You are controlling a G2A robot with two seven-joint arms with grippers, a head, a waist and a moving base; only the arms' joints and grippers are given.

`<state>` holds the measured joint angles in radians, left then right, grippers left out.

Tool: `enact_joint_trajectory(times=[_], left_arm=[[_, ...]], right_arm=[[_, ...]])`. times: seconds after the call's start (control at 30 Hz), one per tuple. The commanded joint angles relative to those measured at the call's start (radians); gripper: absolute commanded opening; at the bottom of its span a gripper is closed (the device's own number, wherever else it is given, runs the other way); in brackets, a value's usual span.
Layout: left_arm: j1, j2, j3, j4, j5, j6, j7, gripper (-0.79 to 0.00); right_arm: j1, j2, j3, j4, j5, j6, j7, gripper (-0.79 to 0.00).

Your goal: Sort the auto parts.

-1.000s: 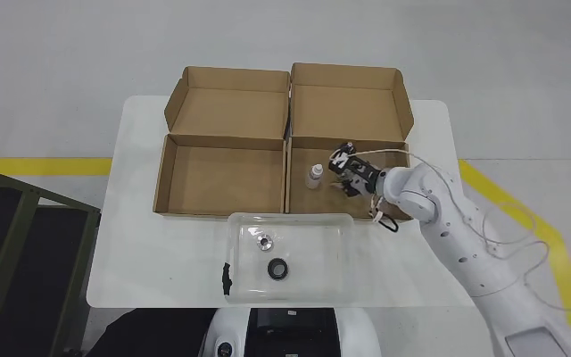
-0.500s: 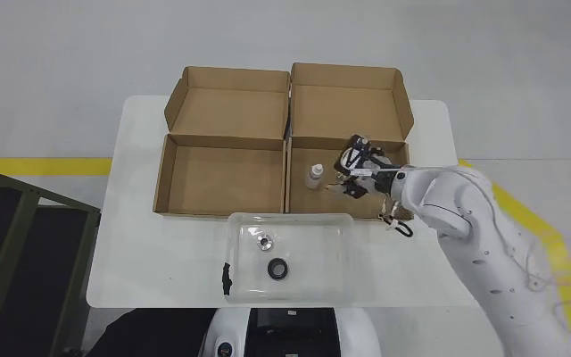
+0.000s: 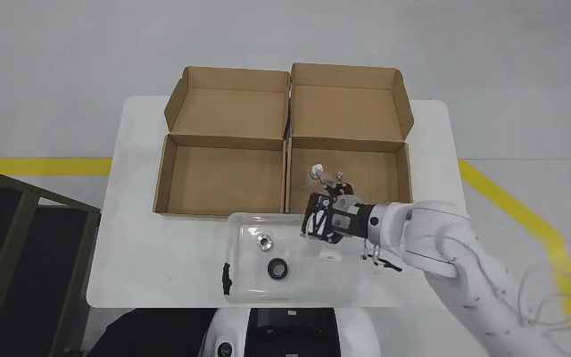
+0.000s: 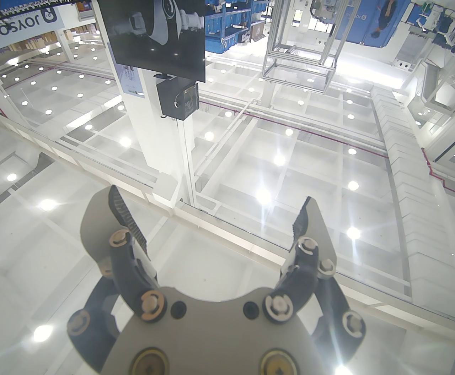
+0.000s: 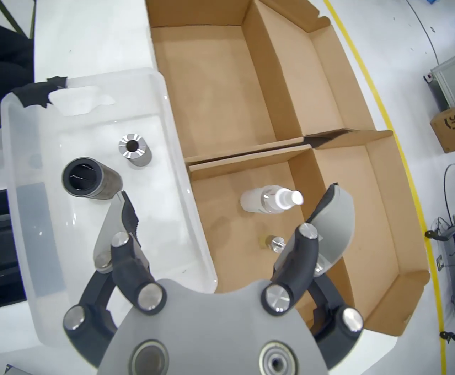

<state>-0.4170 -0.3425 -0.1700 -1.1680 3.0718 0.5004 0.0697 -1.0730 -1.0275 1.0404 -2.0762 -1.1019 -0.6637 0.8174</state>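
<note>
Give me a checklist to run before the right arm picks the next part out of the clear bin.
1. Right gripper open, holding nothing: ok.
2. Black cylinder and silver bushing stand apart in the clear bin: ok.
3. Right gripper centred over a part: not ok; it straddles the bin wall, one finger over the cardboard box.
4. Spray bottle sits inside that box, free of the fingers: ok.
5. Left gripper open, aimed at the ceiling: ok.

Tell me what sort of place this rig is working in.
Probably an industrial hall or robotics test floor: a yellow floor line runs beside the white table, and the left wrist view shows blue storage racks, a metal frame and rows of ceiling lights.
</note>
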Motion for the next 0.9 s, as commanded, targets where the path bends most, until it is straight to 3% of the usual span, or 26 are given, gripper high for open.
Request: enact_joint_trajectory(times=[0.0, 0.4, 0.87], left_arm=[[0.0, 0.0, 0.0, 0.0, 0.0, 0.0, 0.0, 0.0], [0.0, 0.0, 0.0, 0.0, 0.0, 0.0, 0.0, 0.0], [0.0, 0.0, 0.0, 0.0, 0.0, 0.0, 0.0, 0.0]], right_arm=[[0.0, -0.002, -0.023, -0.004, -0.004, -0.005, 0.0, 0.0], [0.027, -0.03, -0.204, 0.029, -0.026, -0.028, 0.001, 0.0], [0.036, -0.036, -0.226, 0.04, -0.039, -0.016, -0.01, 0.0]])
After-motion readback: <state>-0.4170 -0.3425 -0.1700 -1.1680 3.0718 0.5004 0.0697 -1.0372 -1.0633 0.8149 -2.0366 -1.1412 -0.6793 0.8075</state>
